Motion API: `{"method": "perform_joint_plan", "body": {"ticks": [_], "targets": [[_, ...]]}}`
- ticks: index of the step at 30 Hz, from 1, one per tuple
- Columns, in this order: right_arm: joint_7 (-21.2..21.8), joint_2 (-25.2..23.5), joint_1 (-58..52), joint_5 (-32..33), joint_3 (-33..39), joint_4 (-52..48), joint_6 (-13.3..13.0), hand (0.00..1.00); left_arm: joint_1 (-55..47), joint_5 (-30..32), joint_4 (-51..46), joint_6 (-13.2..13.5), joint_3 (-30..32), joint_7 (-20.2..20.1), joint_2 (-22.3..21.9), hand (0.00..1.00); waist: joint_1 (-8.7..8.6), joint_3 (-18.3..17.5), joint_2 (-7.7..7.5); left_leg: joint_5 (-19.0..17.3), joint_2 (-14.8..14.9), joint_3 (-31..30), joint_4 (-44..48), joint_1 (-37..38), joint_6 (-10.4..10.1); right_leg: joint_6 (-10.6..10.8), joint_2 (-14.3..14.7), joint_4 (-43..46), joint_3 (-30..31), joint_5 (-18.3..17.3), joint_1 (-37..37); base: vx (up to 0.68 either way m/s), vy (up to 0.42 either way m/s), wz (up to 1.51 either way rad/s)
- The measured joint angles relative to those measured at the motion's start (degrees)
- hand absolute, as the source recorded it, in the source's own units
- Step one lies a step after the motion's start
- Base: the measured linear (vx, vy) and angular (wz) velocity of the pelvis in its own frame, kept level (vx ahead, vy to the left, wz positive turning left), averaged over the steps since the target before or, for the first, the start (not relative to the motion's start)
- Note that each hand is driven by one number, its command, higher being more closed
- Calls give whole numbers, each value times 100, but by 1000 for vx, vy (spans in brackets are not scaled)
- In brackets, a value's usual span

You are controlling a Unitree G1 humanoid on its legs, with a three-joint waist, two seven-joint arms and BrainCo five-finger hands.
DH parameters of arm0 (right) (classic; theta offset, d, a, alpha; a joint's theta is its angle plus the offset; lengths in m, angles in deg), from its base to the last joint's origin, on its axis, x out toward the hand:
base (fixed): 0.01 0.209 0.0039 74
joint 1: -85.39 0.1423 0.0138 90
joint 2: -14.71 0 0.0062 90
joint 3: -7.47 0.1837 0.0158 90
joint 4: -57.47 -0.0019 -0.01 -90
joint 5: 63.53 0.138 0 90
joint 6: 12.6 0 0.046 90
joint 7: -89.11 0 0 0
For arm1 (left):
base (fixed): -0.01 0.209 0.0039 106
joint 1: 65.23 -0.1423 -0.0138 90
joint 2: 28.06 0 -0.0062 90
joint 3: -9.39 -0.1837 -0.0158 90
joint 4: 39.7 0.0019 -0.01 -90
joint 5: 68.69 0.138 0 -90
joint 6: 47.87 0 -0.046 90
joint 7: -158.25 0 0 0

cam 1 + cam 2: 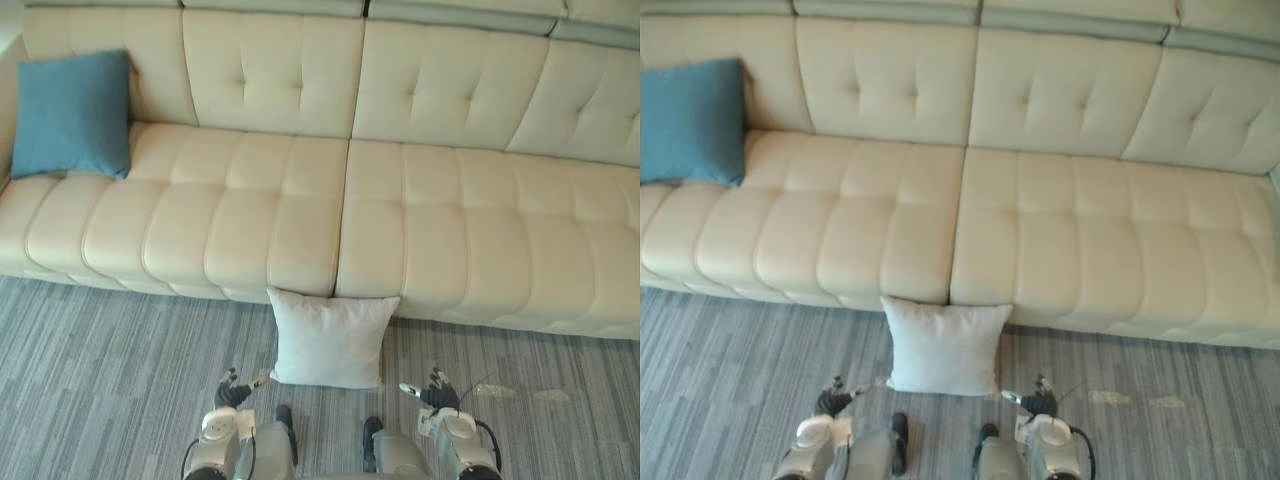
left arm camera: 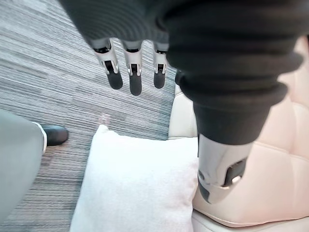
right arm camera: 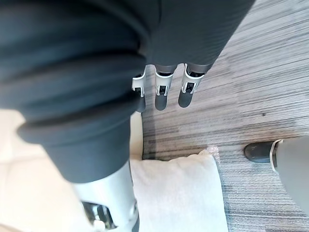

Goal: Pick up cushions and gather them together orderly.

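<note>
A white cushion (image 1: 328,338) stands on the carpet, leaning against the front of the cream sofa (image 1: 420,230) near its middle seam. A blue cushion (image 1: 72,112) rests upright against the backrest at the sofa's far left end. My left hand (image 1: 234,390) hovers low just left of the white cushion, fingers (image 2: 134,75) straight and holding nothing. My right hand (image 1: 436,391) hovers just right of it, fingers (image 3: 161,94) also straight and empty. Both wrist views look down on the white cushion (image 2: 140,186) (image 3: 181,193) beside the sofa front.
Grey striped carpet (image 1: 110,370) covers the floor in front of the sofa. The long tufted sofa seat (image 1: 1120,240) stretches across the whole width. Two pale marks (image 1: 520,393) lie on the carpet at the right.
</note>
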Motion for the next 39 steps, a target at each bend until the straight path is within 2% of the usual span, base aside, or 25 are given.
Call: {"method": "perform_joint_plan", "body": {"ticks": [6, 11, 13, 17, 22, 24, 26, 31, 35, 39], "targets": [[-139, -16, 409, 170, -90, -327, 4, 0, 474, -347, -321, 10, -45, 158, 85, 0, -3, 254, 17, -112, 210, -60, 810, -1098, -27, -58, 115, 854, 48, -158, -1116, -159, -8, -5], [-367, -22, 1155, 359, -147, -767, -41, 0, 1282, -790, -611, 31, 34, 312, 355, 0, -5, 527, 16, -224, 431, -134, 1727, -2437, -31, -109, 225, 1851, 167, -311, -2530, -208, -14, -9], [-460, -20, 1551, 450, -129, -958, -64, 0, 1661, -917, -626, 44, 198, 363, 424, 0, -26, 757, 26, -233, 479, -159, 2014, -2855, -26, -130, 290, 2186, 218, -325, -2986, -167, -26, -11], [-651, 50, 2539, 554, 295, -1114, -88, 0, 2391, -1231, -832, 105, 489, 410, 592, 0, -22, 966, 18, -210, 599, -333, 2585, -4136, -52, -157, 379, 2764, 182, -328, -4224, -144, -37, -1], [-873, 516, 3822, 768, 765, -1068, -108, 0, 3328, -1619, -835, 150, 823, 520, 991, 0, -19, 1364, 0, -141, 670, -437, 3021, -5274, -82, -171, 442, 3252, 184, -314, -5378, -86, -32, -3], [-931, 702, 4148, 793, 862, -1059, -106, 0, 3567, -1712, -834, 153, 915, 533, 1162, 0, -17, 1405, -1, -139, 699, -463, 3160, -5607, -84, -170, 464, 3387, 180, -314, -5698, -27, -7, -2], [-975, 924, 4473, 863, 948, -1041, -107, 0, 3868, -1731, -836, 160, 930, 542, 1363, 0, -16, 1639, 2, -133, 706, -490, 3204, -5726, -90, -168, 474, 3430, 167, -315, -5807, -15, -3, 0], [-1024, 1449, 5117, 933, 957, -811, -103, 0, 4563, -1853, -857, 195, 901, 546, 1771, 0, -18, 1682, 4, -87, 639, -591, 3420, -6452, -80, -124, 412, 3788, 150, -346, -6532, -23, 1, 9], [-1096, 1609, 5482, 1011, 843, -814, -106, 0, 5004, -1951, -1037, 269, 649, 562, 1914, 0, -10, 1719, 14, -29, 550, -633, 3582, -6910, -82, -60, 361, 4087, 174, -418, -7006, -40, 9, 18], [-1194, 1641, 5807, 1013, 434, -815, -108, 0, 5394, -1952, -1224, 364, 276, 622, 1969, 0, -2, 1763, 25, 59, 463, -696, 3589, -7253, -94, -125, 287, 4176, 145, -457, -7332, -51, 24, 19]]}}
